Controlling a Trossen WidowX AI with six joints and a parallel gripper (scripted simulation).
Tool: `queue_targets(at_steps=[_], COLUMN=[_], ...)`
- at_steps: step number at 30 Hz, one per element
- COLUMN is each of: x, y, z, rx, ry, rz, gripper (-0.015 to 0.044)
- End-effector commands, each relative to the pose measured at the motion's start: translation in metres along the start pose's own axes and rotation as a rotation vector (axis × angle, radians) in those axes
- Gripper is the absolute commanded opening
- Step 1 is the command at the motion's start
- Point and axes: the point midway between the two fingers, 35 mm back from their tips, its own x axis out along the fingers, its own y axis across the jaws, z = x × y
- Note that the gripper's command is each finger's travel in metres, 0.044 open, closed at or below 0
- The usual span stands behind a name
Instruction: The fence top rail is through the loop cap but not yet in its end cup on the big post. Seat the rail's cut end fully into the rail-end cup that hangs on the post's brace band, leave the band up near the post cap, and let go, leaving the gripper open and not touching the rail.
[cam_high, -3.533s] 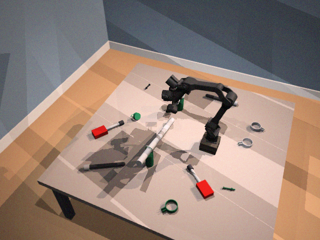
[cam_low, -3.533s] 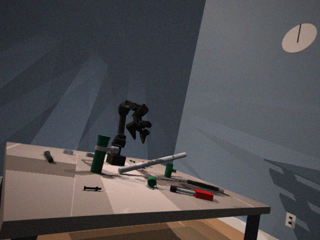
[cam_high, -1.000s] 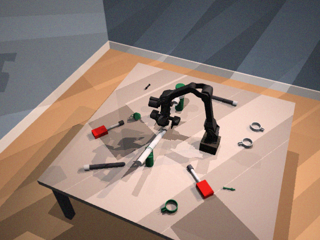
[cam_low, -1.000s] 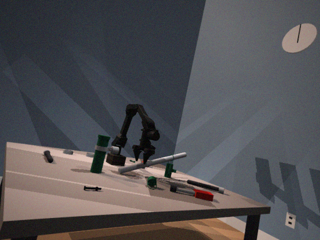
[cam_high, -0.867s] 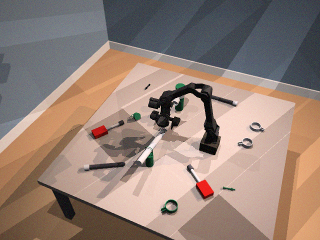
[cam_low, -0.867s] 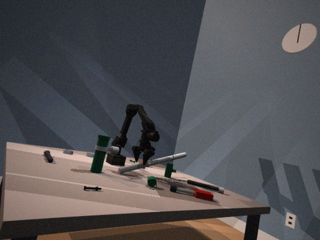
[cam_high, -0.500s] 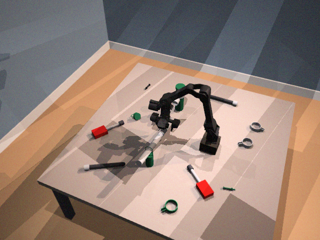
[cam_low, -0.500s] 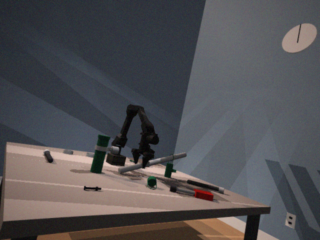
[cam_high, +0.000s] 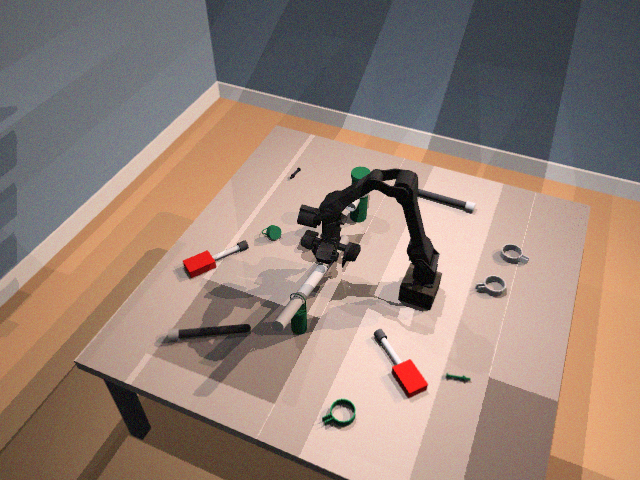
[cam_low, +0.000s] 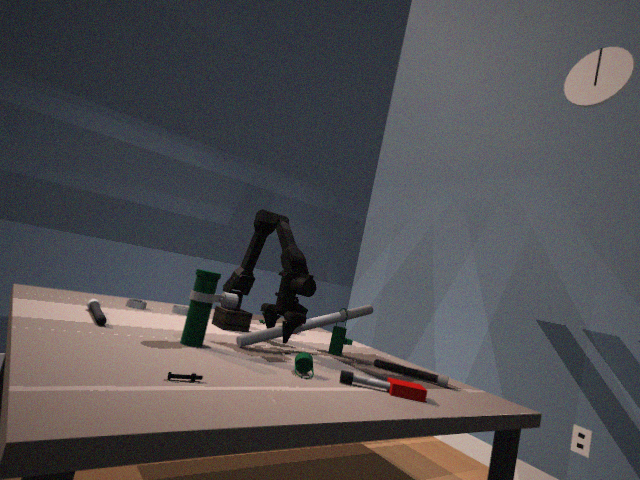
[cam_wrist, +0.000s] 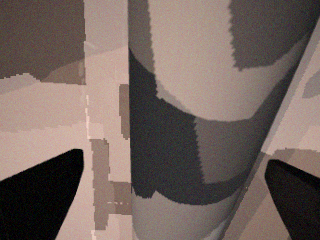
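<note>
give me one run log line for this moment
phase: reaching for rail | gripper: open, straddling rail, no grip | rail: through loop cap, low end on table, not in rail-end cup
</note>
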Motion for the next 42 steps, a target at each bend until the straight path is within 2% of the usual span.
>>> queue_targets(at_steps=[1, 10, 15, 19, 25, 35, 42], x=[0.003, 0.003, 0.003, -0.002, -0.015, -0.073, -0.076], y=[0.001, 0.001, 0.001, 0.001, 0.0, 0.0, 0.001], z=[0.0, 0.0, 0.0, 0.0, -0.004, -0.019, -0.019], rx=[-0.005, -0.005, -0.005, -0.005, -0.003, 0.0, -0.001], ry=[0.002, 0.002, 0.002, 0.002, 0.055, 0.268, 0.277], rz=[0.003, 0.003, 0.003, 0.003, 0.007, 0.004, 0.005], gripper=[0.0361, 0.0125, 0.0092, 0.0, 0.0, 0.0, 0.0])
